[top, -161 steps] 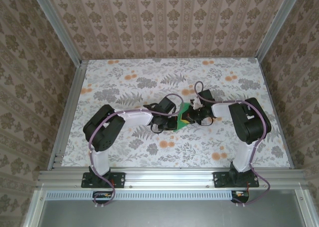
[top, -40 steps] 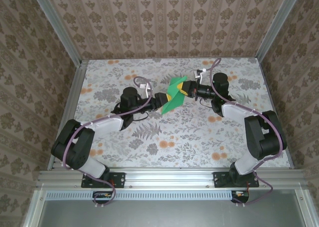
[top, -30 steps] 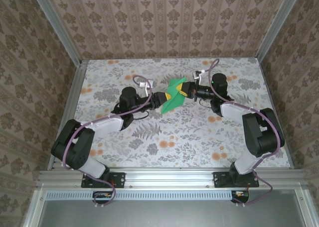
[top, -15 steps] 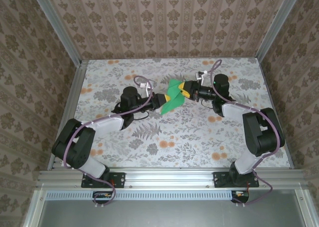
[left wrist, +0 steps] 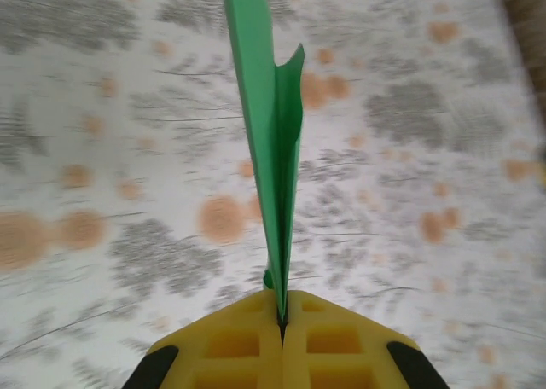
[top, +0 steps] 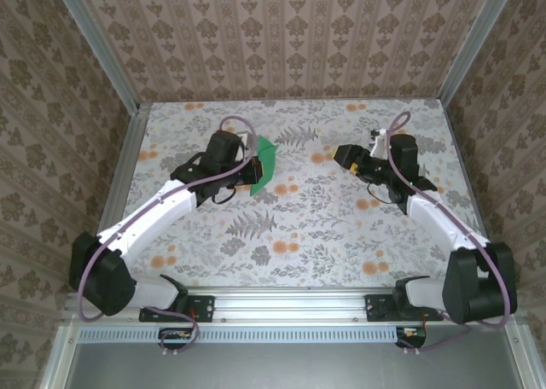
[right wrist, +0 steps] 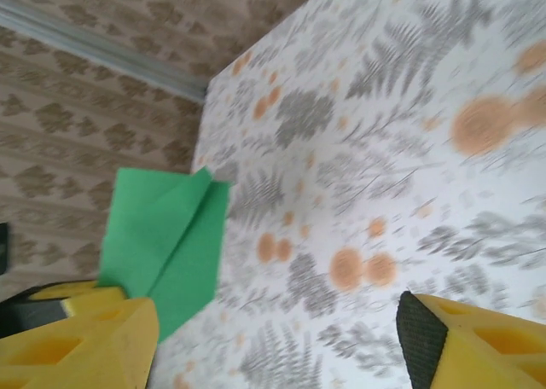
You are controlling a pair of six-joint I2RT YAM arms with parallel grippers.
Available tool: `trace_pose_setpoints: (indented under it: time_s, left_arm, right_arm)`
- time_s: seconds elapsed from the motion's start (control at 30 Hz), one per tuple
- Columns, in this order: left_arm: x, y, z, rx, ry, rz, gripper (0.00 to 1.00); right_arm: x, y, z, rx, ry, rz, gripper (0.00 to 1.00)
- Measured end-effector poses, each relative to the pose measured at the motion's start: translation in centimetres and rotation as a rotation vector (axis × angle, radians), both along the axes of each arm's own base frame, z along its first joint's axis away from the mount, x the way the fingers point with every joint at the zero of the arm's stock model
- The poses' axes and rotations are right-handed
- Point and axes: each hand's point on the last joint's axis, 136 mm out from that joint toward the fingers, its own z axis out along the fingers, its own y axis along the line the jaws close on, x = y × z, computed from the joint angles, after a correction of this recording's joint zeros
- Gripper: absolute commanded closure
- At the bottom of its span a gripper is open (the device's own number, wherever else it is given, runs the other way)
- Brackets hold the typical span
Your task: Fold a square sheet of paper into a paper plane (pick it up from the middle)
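Note:
The square sheet of paper (top: 264, 159) is bright green and folded into a narrow pointed shape. It hangs above the table at the back left of centre. My left gripper (top: 249, 170) is shut on its lower edge. In the left wrist view the folded paper (left wrist: 271, 133) stands edge-on, rising from my closed left gripper (left wrist: 281, 319). My right gripper (top: 345, 159) is open and well apart to the right of the paper. In the right wrist view the paper (right wrist: 162, 235) is at the left, beyond my wide-open right gripper (right wrist: 277, 342). Whether the fold has the paper plane's shape I cannot tell.
The floral tabletop (top: 324, 227) is boxed in by an aluminium frame: a left rail (top: 119, 184), a right post (top: 473, 48) and a front rail (top: 290, 299). Patterned walls close the back and sides. Both arm bases sit at the front rail.
My right gripper has opened, let go of the paper and drawn back to the right. My left gripper has shut on the paper and carried it left and towards the back.

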Motion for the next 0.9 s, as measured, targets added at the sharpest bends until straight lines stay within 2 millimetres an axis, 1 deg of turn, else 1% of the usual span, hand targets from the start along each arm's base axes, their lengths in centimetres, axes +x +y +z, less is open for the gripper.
trace_pose_setpoints:
  time_s: [0.1,0.23,0.33,0.43,0.57,0.7,0.8,0.9]
  left_arm:
    - [-0.1,1.8,-0.9,0.246,-0.012,0.052,0.94]
    - [0.6,3.8,-3.4,0.58,0.01,0.108,0.94]
    - [1.0,4.5,-5.7,0.785,0.036,0.111,0.94]
    - [1.0,4.8,-7.9,0.929,0.065,0.091,0.93]
    - [1.2,4.4,-9.7,1.049,0.08,0.064,0.93]
    - [1.7,3.2,-11.3,1.1,0.082,0.047,0.88]
    - [1.7,2.2,-12.6,1.103,0.098,0.028,0.8]
    - [1.4,1.1,-13.9,1.071,0.125,0.008,0.71]
  right_arm:
    - [-0.4,-1.5,0.2,-0.075,-0.03,-0.071,0.19]
    - [-0.7,-2.9,-0.9,-0.15,-0.013,-0.131,0.18]
    - [-0.8,-3.6,-1.9,-0.186,0.014,-0.155,0.17]
    - [-0.9,-4.1,-2.4,-0.213,0.024,-0.175,0.17]
    - [-1.1,-4.7,-2.6,-0.236,0.028,-0.206,0.17]
    - [-1.2,-5.2,-2.7,-0.25,0.03,-0.229,0.17]
    - [-1.2,-5.4,-2.8,-0.257,0.035,-0.238,0.17]
    - [-1.3,-5.6,-3.0,-0.264,0.041,-0.248,0.17]
